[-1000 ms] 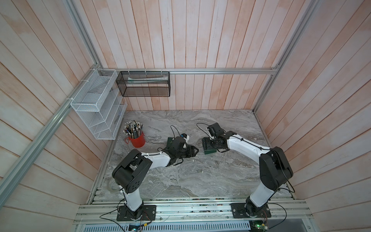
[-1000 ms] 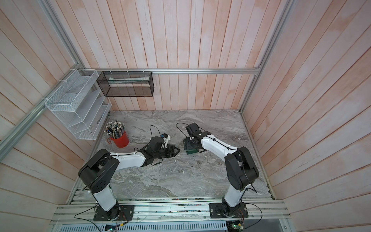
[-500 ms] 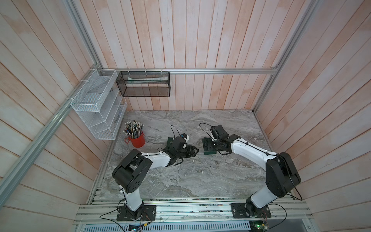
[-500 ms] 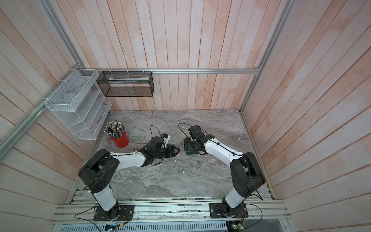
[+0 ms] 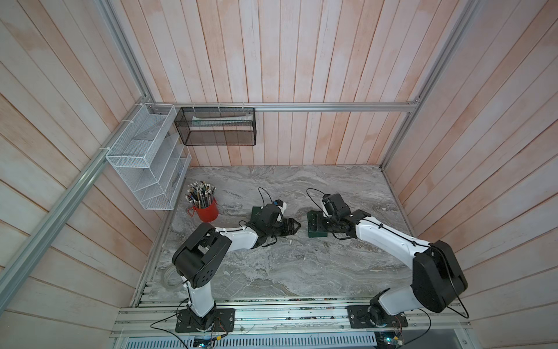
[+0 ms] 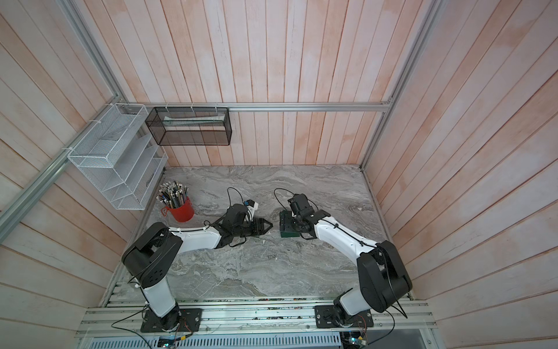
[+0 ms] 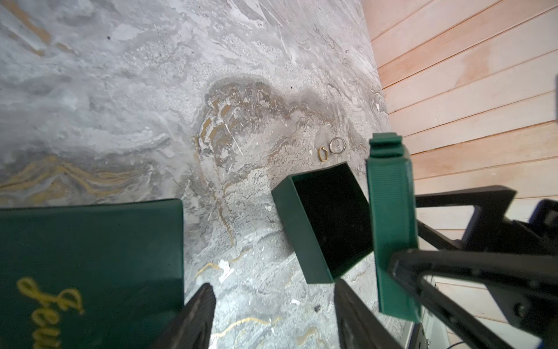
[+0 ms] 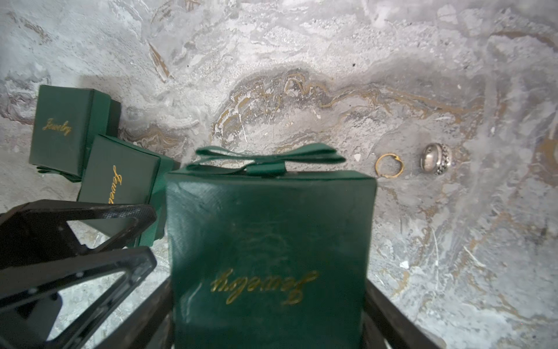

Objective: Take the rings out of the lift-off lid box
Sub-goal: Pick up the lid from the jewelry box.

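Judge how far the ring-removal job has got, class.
Done: a thin gold ring and a chunky silver ring lie on the marble table; the open green box base looks empty. In hand: the right gripper holds the bowed green lid. Left: perhaps setting it down.

Green box (image 8: 268, 241) in my right gripper (image 8: 268, 302) — leatherette skin, fine crosshatch grain, soft sheen, gold foil script pressed into it. The bow (image 8: 268, 157) on its far edge is ribbed cloth ribbon, dull satin. My fingers (image 8: 389, 320) either side of the box: black plastic, matt. Just beside the box, the gold ring (image 8: 389, 165) — thin polished wire, bright yellow metal. Further from the box, the silver ring (image 8: 436, 158): broad, a glossy greyish dome with a chain-textured band. Under the box, the tabletop (image 8: 302, 60) is marble-look, grey with gold veins, matt and gritty. On the box's other side, two more boxes (image 8: 63, 130), same grained green. Beyond the box, wall planks (image 7: 468, 75): wood, washed pale pink, matt.
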`<state>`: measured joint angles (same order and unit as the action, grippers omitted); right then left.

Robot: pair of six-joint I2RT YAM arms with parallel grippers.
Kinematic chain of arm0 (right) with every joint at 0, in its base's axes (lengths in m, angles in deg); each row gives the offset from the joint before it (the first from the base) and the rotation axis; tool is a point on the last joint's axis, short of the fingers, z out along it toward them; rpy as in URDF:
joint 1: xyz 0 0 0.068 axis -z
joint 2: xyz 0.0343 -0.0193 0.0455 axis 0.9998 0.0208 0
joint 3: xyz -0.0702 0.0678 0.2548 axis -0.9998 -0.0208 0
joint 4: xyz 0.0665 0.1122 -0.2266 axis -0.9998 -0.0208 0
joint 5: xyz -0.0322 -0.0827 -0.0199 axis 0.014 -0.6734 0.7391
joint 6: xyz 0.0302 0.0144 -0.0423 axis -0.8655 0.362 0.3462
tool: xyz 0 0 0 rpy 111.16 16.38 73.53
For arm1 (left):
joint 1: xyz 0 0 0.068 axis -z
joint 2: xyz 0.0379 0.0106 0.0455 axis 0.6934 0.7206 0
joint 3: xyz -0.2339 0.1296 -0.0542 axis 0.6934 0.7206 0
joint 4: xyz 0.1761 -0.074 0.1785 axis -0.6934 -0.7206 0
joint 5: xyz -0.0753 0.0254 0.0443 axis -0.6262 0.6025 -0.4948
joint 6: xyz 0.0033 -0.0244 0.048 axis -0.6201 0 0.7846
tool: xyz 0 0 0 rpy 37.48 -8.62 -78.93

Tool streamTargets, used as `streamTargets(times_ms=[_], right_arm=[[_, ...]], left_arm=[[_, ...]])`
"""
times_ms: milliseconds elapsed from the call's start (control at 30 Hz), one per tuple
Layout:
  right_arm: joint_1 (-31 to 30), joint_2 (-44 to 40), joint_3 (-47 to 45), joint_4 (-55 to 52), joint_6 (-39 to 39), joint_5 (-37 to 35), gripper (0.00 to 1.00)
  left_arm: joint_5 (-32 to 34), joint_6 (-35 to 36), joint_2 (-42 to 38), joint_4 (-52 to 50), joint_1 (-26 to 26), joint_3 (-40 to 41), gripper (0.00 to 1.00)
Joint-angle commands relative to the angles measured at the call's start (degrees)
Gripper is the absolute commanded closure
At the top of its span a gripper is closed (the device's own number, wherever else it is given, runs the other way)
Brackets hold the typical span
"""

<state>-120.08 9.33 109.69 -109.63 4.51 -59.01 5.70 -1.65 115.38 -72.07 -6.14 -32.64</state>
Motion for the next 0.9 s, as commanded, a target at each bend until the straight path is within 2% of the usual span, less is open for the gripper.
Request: streamTargets(times_ms=[0, 200, 333, 533, 633, 867], right_arm=[[-0.2, -1.8, -1.8, 2.1, -2.0, -0.5, 0.16], [-0.2, -2.6, -5.7, 6.8, -3.4, 1.9, 0.16], [0.0, -3.5, -8.7, 9.4, -5.5, -0.1, 0.16], [0.3, -3.9, -10.6, 13.1, -6.5, 0.9, 0.16], [0.8, -4.0, -10.9, 13.1, -7.5, 0.4, 0.16], [1.6, -7.1, -13.0, 16.3, -8.7, 0.5, 0.16]], left_arm=[[-1.4, 0.1, 1.1, 1.2, -0.1, -2.2, 0.35], [-3.5, 0.8, 2.9, -0.2, 0.5, -5.4, 0.35], [-5.0, 1.0, 4.6, -1.1, 0.9, -7.4, 0.35], [-7.5, 0.1, 7.9, -2.4, 1.7, -10.0, 0.35], [-8.4, -0.6, 9.2, -2.7, 1.9, -11.0, 0.41], [-8.3, -1.8, 10.5, -2.0, 1.7, -11.0, 0.41]])
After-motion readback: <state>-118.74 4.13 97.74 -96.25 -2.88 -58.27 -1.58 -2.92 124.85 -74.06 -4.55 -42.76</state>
